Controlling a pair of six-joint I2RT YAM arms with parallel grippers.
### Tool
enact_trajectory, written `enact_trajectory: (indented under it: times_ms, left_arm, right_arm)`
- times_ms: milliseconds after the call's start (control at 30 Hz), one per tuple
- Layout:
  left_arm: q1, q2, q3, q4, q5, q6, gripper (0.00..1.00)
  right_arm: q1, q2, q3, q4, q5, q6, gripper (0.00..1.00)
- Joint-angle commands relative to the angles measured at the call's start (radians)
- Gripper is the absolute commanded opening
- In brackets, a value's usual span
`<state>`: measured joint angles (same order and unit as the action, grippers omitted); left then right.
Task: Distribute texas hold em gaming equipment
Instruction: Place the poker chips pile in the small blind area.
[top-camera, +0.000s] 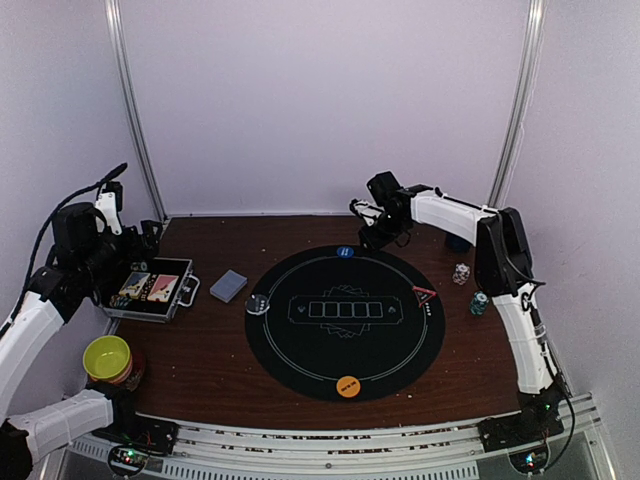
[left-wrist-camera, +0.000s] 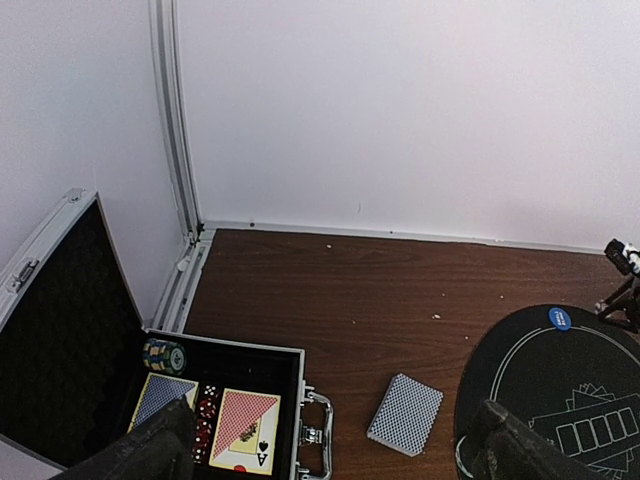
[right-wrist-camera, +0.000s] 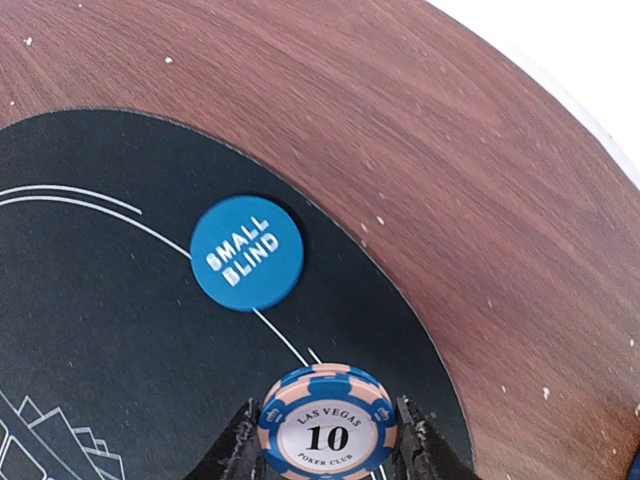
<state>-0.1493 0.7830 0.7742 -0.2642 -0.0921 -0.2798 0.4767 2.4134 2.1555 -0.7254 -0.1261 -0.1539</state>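
Your right fingers (right-wrist-camera: 415, 450) are partly closed on a round blue-and-peach striped poker chip (right-wrist-camera: 328, 425). They pinch its ridged rim from both sides, so the printed "10" face looks up and the chip sits level for setting down. It is at the far edge of the round black matte mat (right-wrist-camera: 100, 330), just beside the smooth blue round "small blind" button (right-wrist-camera: 247, 252). I judge it is meant as that seat's stake, though I cannot tell whether it touches the mat.

Your left fingers (left-wrist-camera: 150, 450) stand wide apart and hold nothing. They are poised over the open aluminium case (left-wrist-camera: 300, 400) at the left edge of the brown wood-grain surface (right-wrist-camera: 450, 150), likely ready for the next piece. The grey-blue-backed card deck (left-wrist-camera: 405, 414), a thin squared block, lies flat between case and mat.
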Motion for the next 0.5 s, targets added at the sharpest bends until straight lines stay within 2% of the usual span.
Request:
enact_trajectory:
  times_ms: [0,467]
  left_arm:
    - [0.013,-0.01,0.017,0.016,-0.004,0.002,0.98]
    - [0.015,-0.01,0.017,0.017,0.003,0.003,0.98]
  right_arm:
    - [0.017,0.037,0.026,0.078,0.023,-0.001,0.36]
    - [0.03,0.131,0.084,0.141,0.107,0.002,0.36]
